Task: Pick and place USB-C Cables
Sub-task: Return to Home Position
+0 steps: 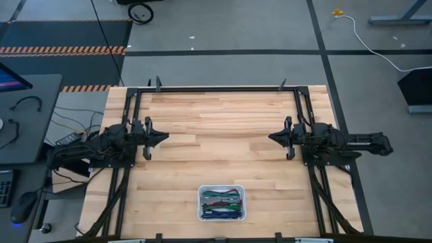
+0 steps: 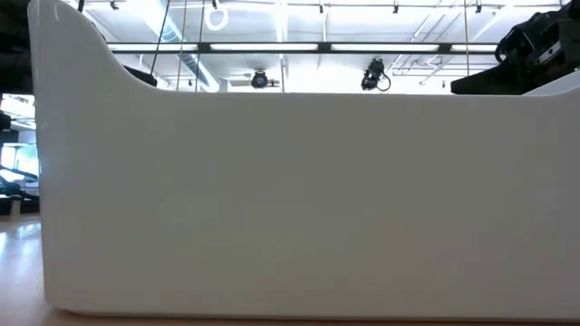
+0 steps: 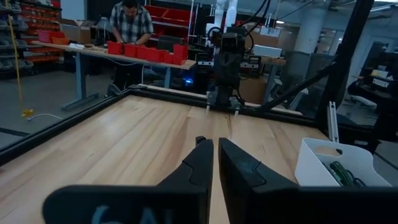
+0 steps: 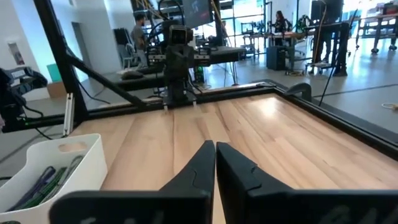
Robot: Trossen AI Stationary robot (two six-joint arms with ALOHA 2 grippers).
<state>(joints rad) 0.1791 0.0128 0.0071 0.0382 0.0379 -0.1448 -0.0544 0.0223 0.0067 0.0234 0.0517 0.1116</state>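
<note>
Evidently the cables [image 1: 221, 201] lie all in the bin [image 1: 200, 203] at the worktop [image 1: 216, 121] edge, so nothing is left to pick: left hand [image 1: 164, 138] and right hand [image 1: 273, 137] rest apart at their sides, both closed and empty.

Nothing readable here tbh. Closest thing is a few pale marks [image 3: 104, 215] on the dark base of the left pincer [image 3: 214, 142], seen in its own wrist view. Could be characters, but they're too faint to make out.
</note>
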